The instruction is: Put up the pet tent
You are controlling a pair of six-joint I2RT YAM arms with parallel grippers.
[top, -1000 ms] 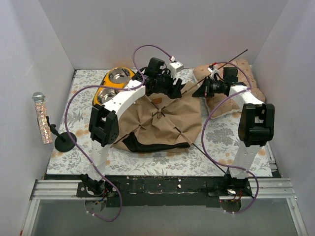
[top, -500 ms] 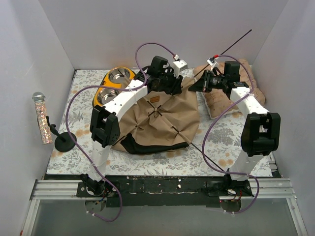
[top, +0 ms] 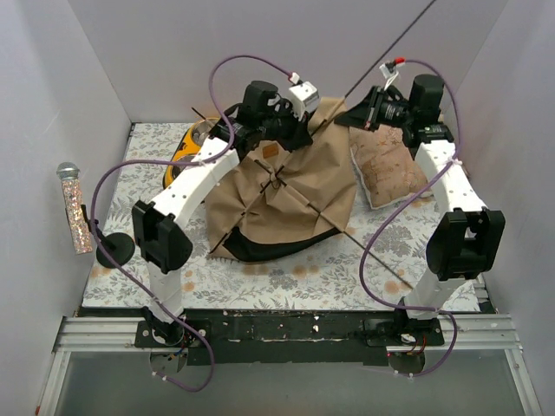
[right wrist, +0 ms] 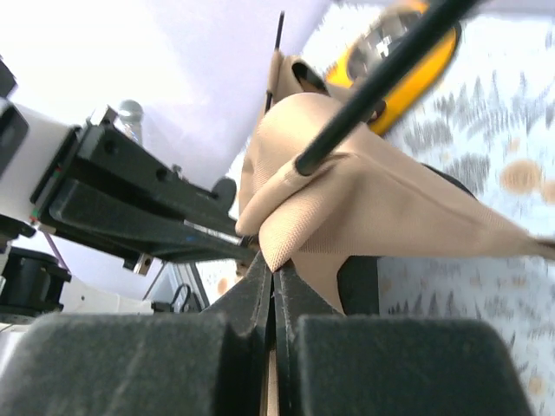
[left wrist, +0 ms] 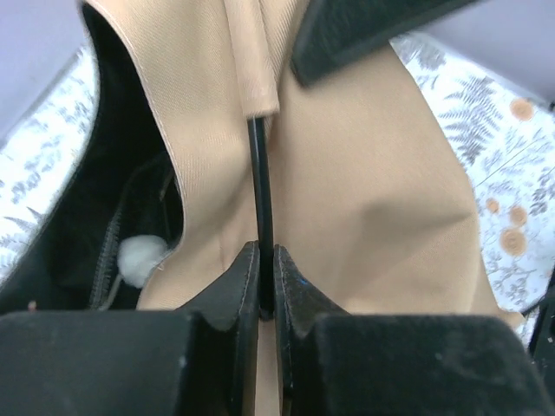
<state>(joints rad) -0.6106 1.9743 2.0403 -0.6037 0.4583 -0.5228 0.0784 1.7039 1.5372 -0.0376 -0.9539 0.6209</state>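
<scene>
Tent (top: 286, 195): mid-table, near edge down on the table (top: 286, 277), far edge raised between both arms. Shell slack and creased, not yet domed. Poles crossing on top of the shell.

Left tool (left wrist: 266, 260): pinched tight on a thin black pole (left wrist: 260, 173), just below the mouth of a tan sleeve. Likely purpose: to fix the pole against sliding in the sleeve during bending.

Right tool (right wrist: 273, 273): closed on a folded corner of the tan fabric, held high at the far right. The left tool's pole (right wrist: 381, 78) passing just above that corner, with a long bare length beyond the shell. In the top view, its other end at the near left corner of the shell. Likely purpose of the lift: to bring the corner up toward the pole end for seating.

Cushion (top: 386, 169) just beside the tent on the right, under the right arm. Bowl (right wrist: 408, 82) behind the tent on the left, mostly hidden. Neither in play.

Risk, judged: springy pole, possible slip from either pinch, collapse of the shell.
</scene>
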